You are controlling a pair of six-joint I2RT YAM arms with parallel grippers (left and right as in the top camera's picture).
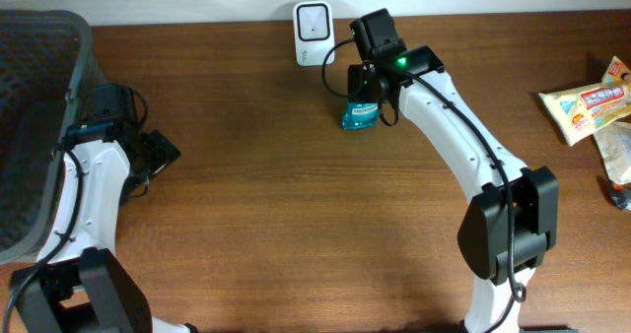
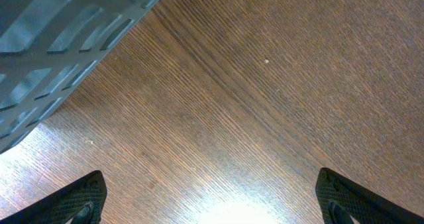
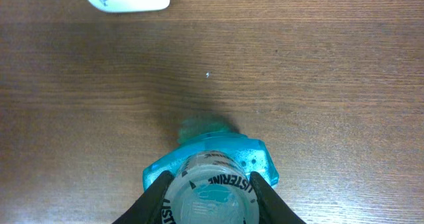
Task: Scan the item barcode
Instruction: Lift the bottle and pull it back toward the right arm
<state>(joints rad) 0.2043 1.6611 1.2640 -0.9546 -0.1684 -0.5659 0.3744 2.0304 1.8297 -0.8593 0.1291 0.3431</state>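
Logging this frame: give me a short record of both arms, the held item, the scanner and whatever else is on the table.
right gripper: shut on the mouthwash bottle, at its cap
mouthwash bottle: teal, close to the scanner, not touching it
scanner: white, at the table's far edge
left gripper: open, empty, over bare wood beside the basket
basket: dark mesh, left edge
snack packet: right edge, untouched
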